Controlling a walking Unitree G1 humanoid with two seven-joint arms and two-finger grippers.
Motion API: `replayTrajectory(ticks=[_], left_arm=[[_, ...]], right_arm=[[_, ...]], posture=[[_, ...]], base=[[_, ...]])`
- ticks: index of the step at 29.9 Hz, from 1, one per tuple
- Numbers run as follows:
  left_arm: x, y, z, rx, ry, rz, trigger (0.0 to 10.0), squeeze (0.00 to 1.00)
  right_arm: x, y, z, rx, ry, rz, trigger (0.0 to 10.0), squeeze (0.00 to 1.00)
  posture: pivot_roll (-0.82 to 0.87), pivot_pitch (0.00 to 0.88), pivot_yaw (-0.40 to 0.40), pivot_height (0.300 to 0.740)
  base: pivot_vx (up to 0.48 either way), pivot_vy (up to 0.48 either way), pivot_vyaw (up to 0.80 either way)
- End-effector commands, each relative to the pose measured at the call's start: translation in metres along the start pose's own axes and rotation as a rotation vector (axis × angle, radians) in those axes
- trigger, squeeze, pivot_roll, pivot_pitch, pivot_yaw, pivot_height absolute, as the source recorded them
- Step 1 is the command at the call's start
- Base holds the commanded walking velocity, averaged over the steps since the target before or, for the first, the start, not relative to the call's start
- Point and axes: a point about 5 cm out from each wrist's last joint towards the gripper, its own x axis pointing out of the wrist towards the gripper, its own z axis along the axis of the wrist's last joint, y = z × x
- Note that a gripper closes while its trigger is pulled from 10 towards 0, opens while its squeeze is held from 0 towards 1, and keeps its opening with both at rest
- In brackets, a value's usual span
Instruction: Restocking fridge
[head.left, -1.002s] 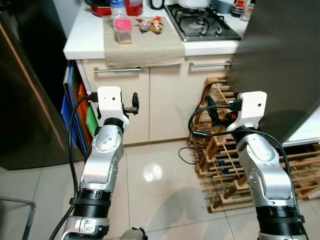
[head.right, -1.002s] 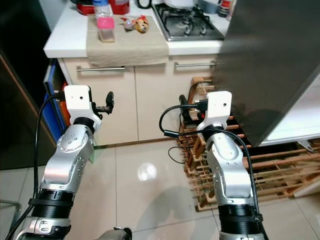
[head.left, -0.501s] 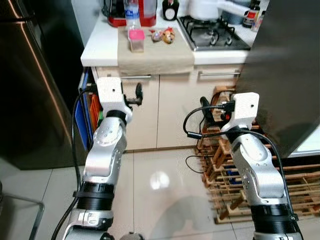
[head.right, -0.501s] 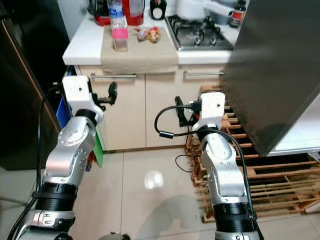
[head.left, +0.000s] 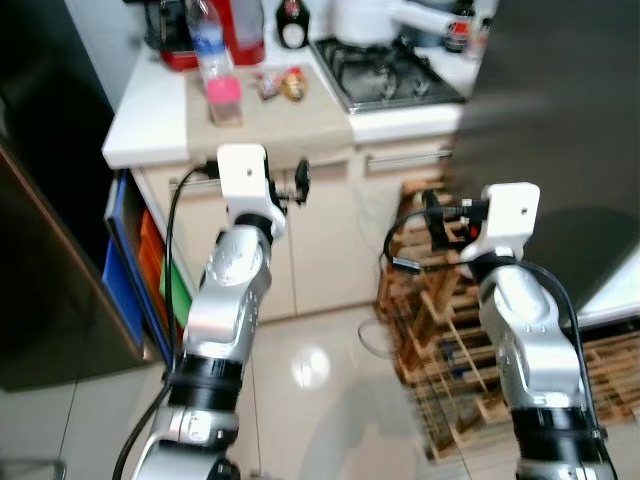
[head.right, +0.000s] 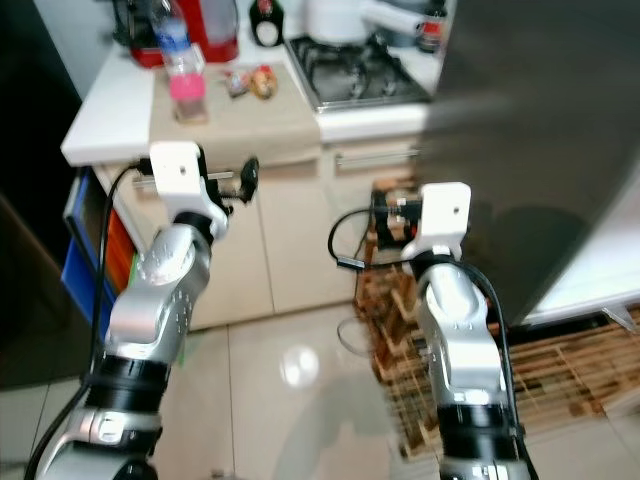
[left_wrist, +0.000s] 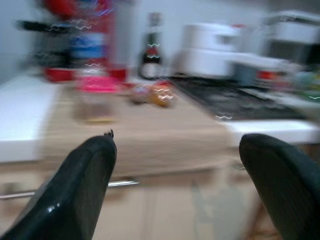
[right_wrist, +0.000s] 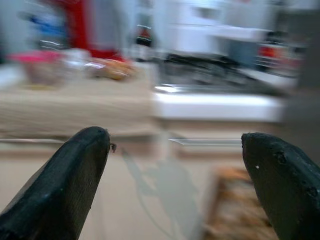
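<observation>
On the white counter (head.left: 150, 125) lies a beige cloth (head.left: 270, 125). On it stand a pink-lidded container (head.left: 223, 100), a water bottle (head.left: 207, 50) and some snack packets (head.left: 281, 85). My left gripper (left_wrist: 175, 150) is held out in front of the cabinet, a little higher than the counter's edge, open and empty. My right gripper (right_wrist: 175, 145) is open too, higher than the cabinet handles and holding nothing. In the eye views the left fingers (head.left: 300, 182) and the right fingers (head.left: 432, 215) point at the cabinet. Both wrist views are blurred.
A gas stove (head.left: 385, 72) and a white pot sit at the counter's right. A tall dark fridge panel (head.left: 560, 130) stands at the right, another dark front (head.left: 40, 230) at the left. A wooden wine rack (head.left: 440, 330) is on the floor under my right arm.
The whole picture has shifted and blurred, so the camera is moving. The counter items sit a little lower in view. Both arms stay held forward with open grippers.
</observation>
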Motion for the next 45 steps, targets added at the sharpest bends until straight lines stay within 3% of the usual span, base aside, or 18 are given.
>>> replayTrajectory(ticks=[1,7,15,35,37,38,39,41,45], left_arm=[[0.0,-0.008,0.001,-0.015,-0.002,-0.023,10.0,0.0],[0.001,-0.008,0.002,-0.019,-0.011,-0.017,10.0,0.0],[0.001,-0.009,0.003,-0.019,-0.017,-0.017,10.0,0.0],[0.013,-0.026,0.023,-0.02,-0.089,-0.105,10.0,0.0],[0.013,-0.036,0.044,0.008,-0.202,-0.172,10.0,0.0],[0.013,-0.036,0.044,0.008,-0.202,-0.172,10.0,0.0],[0.016,-0.047,0.064,0.013,-0.268,-0.208,10.0,0.0],[0.02,-0.055,0.079,-0.018,-0.282,-0.219,10.0,0.0],[0.022,-0.064,0.086,-0.03,-0.279,-0.264,10.0,0.0]], right_arm=[[-0.002,-0.008,0.001,-0.018,-0.003,-0.018,10.0,0.0],[-0.001,-0.007,0.001,-0.019,-0.004,-0.011,10.0,0.0],[0.0,-0.005,0.001,-0.027,-0.007,-0.003,10.0,0.0],[-0.001,-0.01,0.007,-0.052,-0.041,-0.038,10.0,0.0],[-0.001,-0.01,0.007,-0.054,-0.043,-0.037,10.0,0.0],[-0.001,-0.01,0.007,-0.054,-0.043,-0.037,10.0,0.0],[-0.001,-0.01,0.007,-0.055,-0.045,-0.036,10.0,0.0],[-0.002,-0.009,0.007,-0.057,-0.047,-0.034,10.0,0.0],[-0.002,-0.008,0.008,-0.06,-0.054,-0.038,10.0,0.0]], posture=[[-0.04,0.0,-0.001,0.74],[-0.04,0.0,0.0,0.74],[-0.04,0.0,-0.002,0.74],[-0.05,0.0,-0.001,0.74],[-0.05,0.0,-0.002,0.74],[-0.05,0.0,-0.002,0.74],[-0.05,0.0,-0.002,0.74],[-0.05,0.0,0.0,0.74],[-0.05,0.0,0.005,0.74]], base=[[0.48,0.0,0.0],[0.48,0.0,0.0],[0.48,0.0,0.68],[0.48,0.0,-0.2],[0.472,0.0,0.0],[0.472,0.0,0.0],[0.0,0.0,0.0],[0.0,0.0,0.0],[0.0,0.0,0.0]])
